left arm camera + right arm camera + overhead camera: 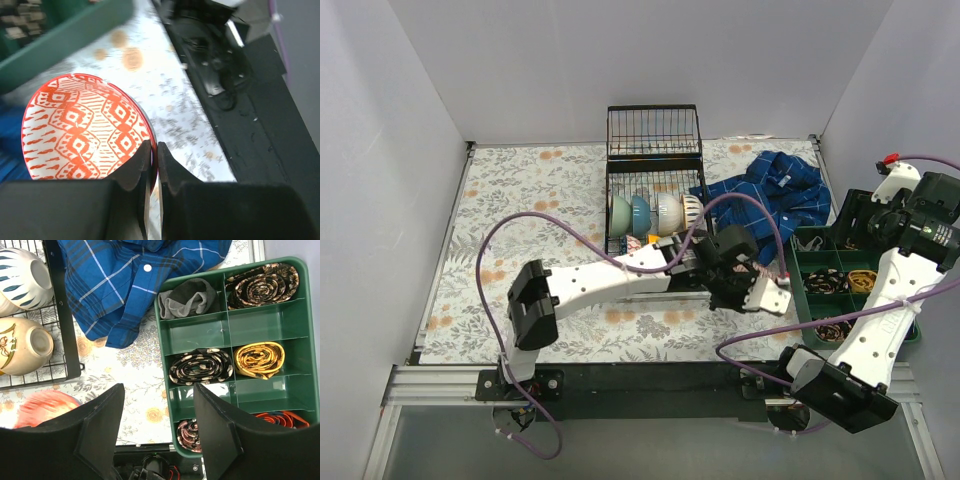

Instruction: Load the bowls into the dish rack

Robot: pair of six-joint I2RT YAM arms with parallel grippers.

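Note:
My left gripper (154, 147) is shut on the rim of a red-and-white patterned bowl (80, 130) and holds it above the floral table, just right of the rack's front end (760, 293). The bowl shows blurred at the lower left of the right wrist view (45, 407). The black wire dish rack (653, 150) stands at the back middle with several bowls (655, 212) on edge in a row. Two of them, a leaf-patterned bowl (22, 277) and a cream one (25, 345), show in the right wrist view. My right gripper (159, 400) is open and empty, high over the green tray's left edge.
A green compartment tray (227, 330) with rolled ties and socks lies at the right. A blue plaid shirt (770, 190) is crumpled between rack and tray. A purple cable (535, 225) loops over the left arm. White walls enclose the table.

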